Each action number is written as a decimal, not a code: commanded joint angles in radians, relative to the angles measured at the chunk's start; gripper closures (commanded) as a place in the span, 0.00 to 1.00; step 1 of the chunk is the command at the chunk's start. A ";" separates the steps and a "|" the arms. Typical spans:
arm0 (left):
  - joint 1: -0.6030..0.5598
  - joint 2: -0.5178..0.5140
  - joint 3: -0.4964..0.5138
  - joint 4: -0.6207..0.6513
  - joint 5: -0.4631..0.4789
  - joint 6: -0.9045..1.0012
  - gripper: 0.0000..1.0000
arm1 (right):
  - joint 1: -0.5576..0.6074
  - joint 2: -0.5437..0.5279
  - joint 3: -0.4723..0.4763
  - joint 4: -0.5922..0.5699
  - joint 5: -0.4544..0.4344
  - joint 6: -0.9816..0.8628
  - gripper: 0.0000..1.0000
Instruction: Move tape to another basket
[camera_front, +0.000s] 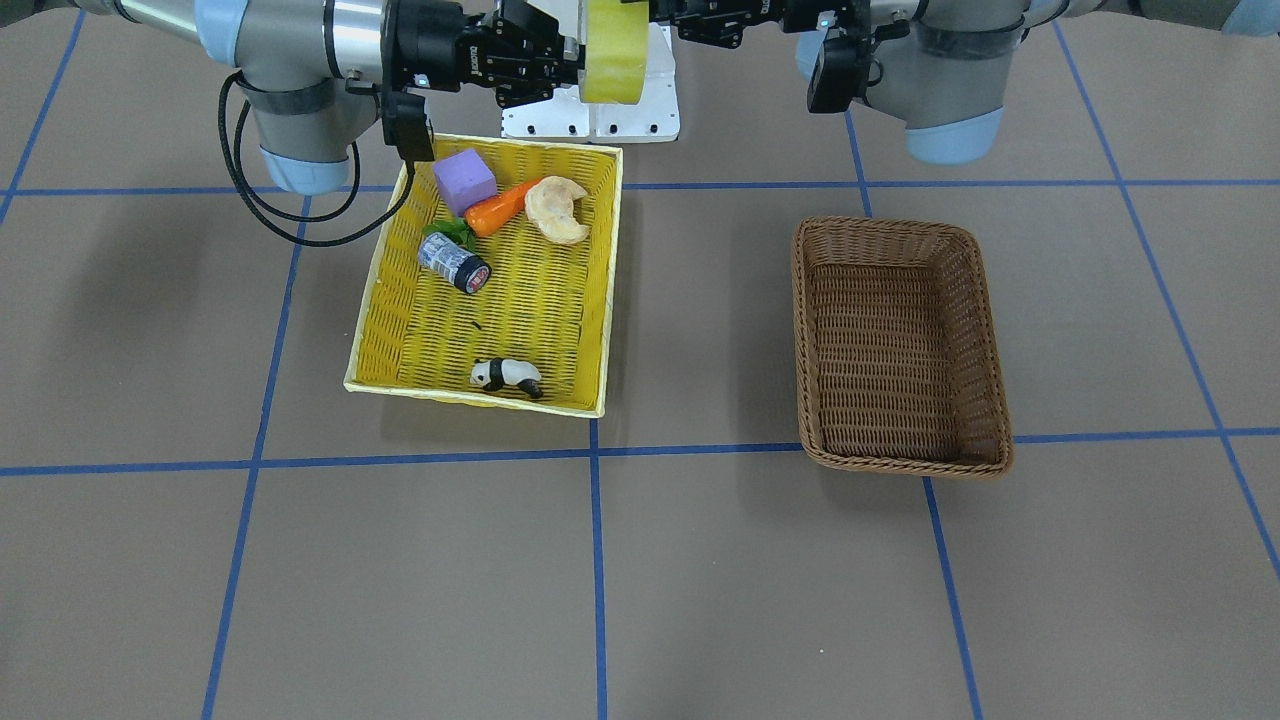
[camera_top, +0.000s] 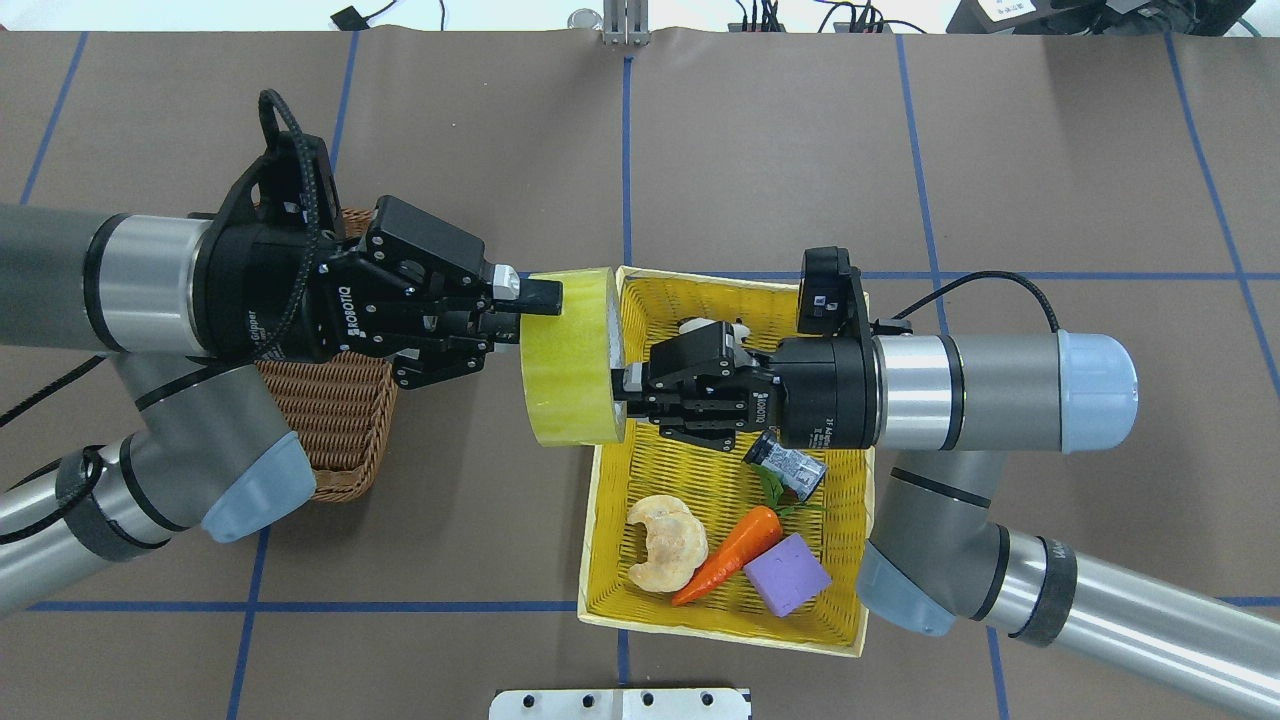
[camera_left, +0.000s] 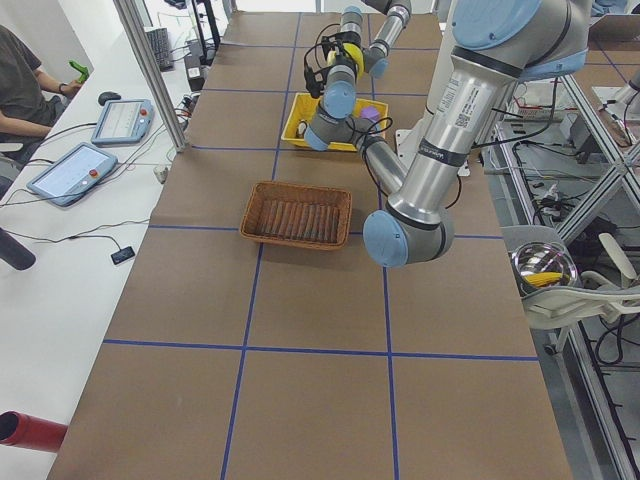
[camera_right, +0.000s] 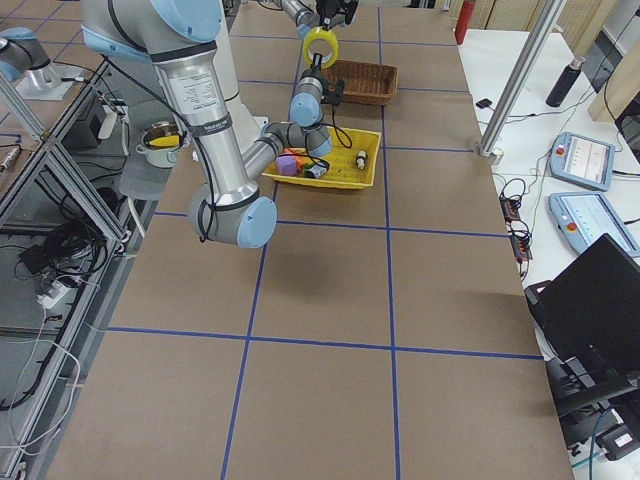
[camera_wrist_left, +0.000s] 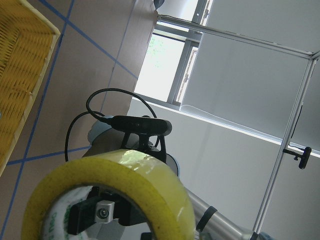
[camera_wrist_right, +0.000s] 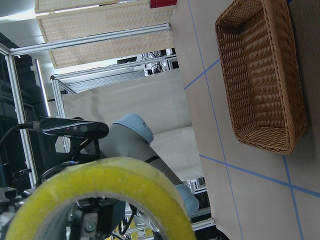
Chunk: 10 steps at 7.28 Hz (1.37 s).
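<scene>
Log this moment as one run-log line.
tape: held midair | right gripper: shut on tape | left gripper: at tape rim, grip unclear | basket: empty

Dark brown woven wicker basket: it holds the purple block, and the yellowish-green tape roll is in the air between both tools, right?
No. The dark brown woven wicker basket is empty; the purple block lies in the bright yellow woven basket, per the exterior front-facing view. The yellowish-green tape roll is in the air between left tool and right tool.
</scene>
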 joint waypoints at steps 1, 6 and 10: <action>0.000 0.008 0.000 -0.001 -0.001 0.001 1.00 | 0.000 -0.001 0.000 0.000 -0.047 0.002 0.00; -0.012 0.011 -0.001 0.000 0.002 0.017 1.00 | 0.044 -0.071 0.020 0.027 -0.063 -0.001 0.00; -0.180 0.123 0.026 0.241 -0.056 0.369 1.00 | 0.404 -0.197 -0.062 -0.065 0.352 -0.238 0.00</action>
